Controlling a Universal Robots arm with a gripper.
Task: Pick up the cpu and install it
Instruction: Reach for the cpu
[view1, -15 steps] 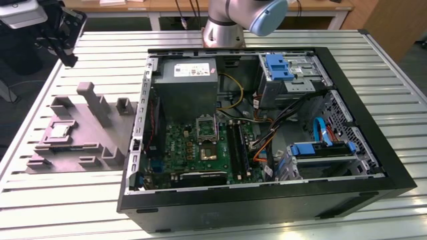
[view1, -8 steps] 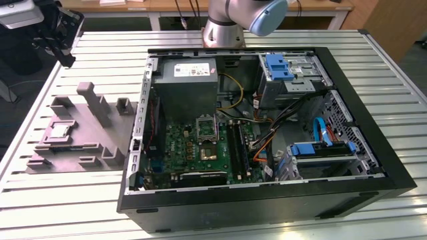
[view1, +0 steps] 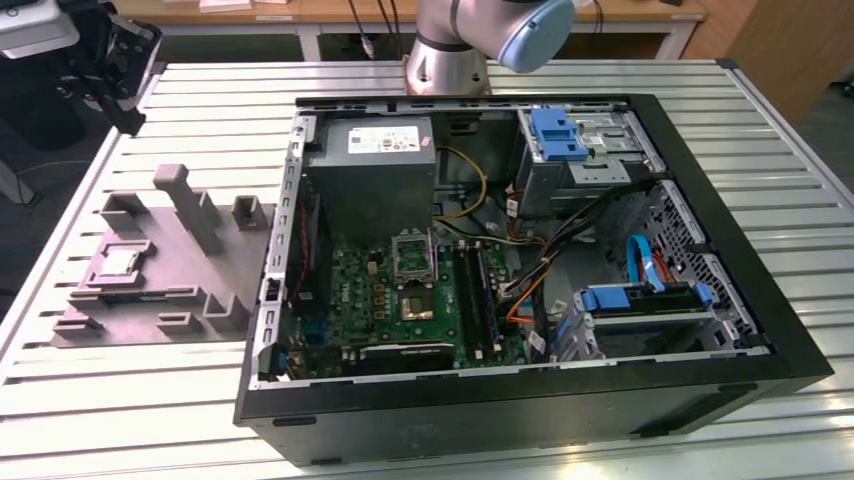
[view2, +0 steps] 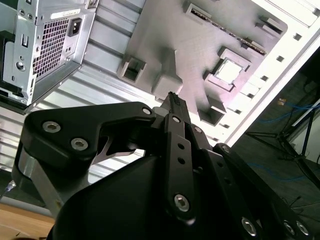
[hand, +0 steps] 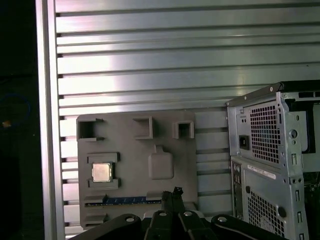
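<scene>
Cpu (view1: 118, 262) lies flat in a square pocket of the grey tray (view1: 167, 270), at the exterior view's left on the slatted table (view1: 134, 400), well apart from the open computer case (view1: 534, 400). Both wrist views show it seated there.

Gripper (hand: 175, 192) hangs above the tray with fingertips pressed together and nothing between them. It is not on the chip.

The chip looks light, thin and stiff, with a smooth metal top. It is probably slippery, and its underside is likely delicate. Best hold, I'd judge, is on two opposite edges, kept level, never on the faces. Pocket walls crowd two of its sides.

The tray also has a dark blue strip (hand: 130, 200) in a slot. The case holds the green board (view1: 400, 310) with a silver socket frame (view1: 411, 252), a power supply (view1: 380, 170), drive cages (view1: 641, 310) and cables (view1: 561, 240).
</scene>
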